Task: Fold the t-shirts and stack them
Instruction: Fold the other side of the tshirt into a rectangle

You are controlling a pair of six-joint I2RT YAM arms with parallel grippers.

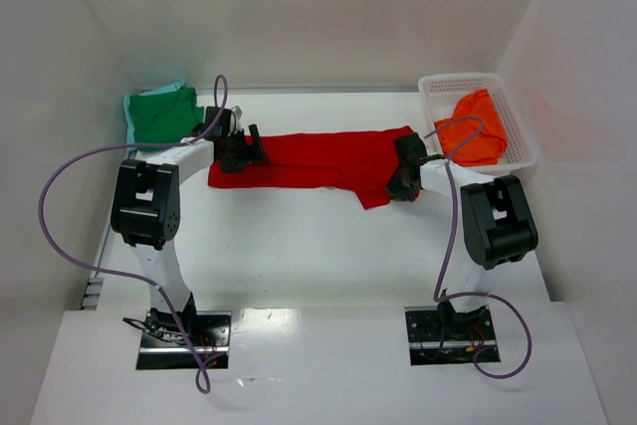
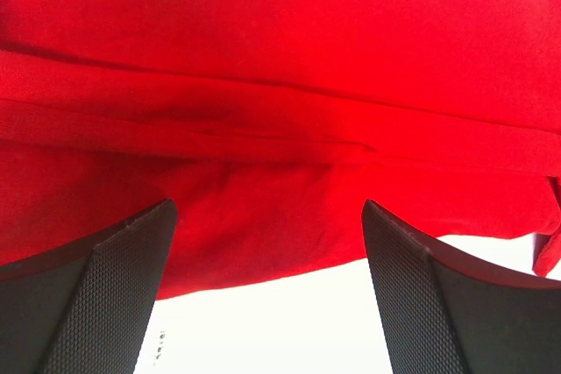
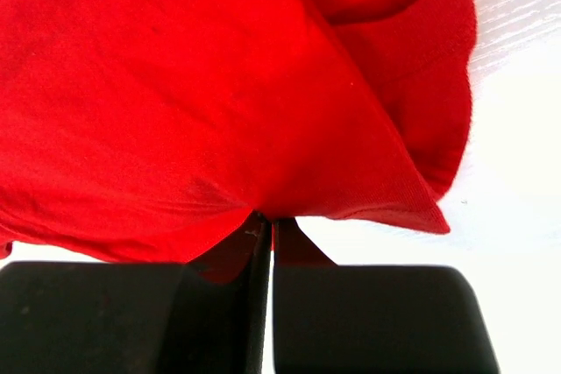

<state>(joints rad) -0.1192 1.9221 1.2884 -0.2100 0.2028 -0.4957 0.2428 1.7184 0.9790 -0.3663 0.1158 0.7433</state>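
The red t-shirt (image 1: pixel 318 158) lies stretched out across the back middle of the table, folded lengthwise into a long band. My left gripper (image 1: pixel 242 151) is open at its left end; in the left wrist view the red cloth (image 2: pixel 280 111) lies just beyond the spread fingers (image 2: pixel 114 295), with bare table between them. My right gripper (image 1: pixel 403 181) is shut on the shirt's right end; the right wrist view shows the red cloth (image 3: pixel 219 111) pinched between the closed fingers (image 3: pixel 254 243). The green t-shirt (image 1: pixel 161 113) lies folded at the back left. The orange t-shirt (image 1: pixel 473 128) sits in the basket.
A white plastic lattice basket (image 1: pixel 518 121) stands at the back right against the wall. White walls enclose the table on the left, back and right. Purple cables loop from both arms.
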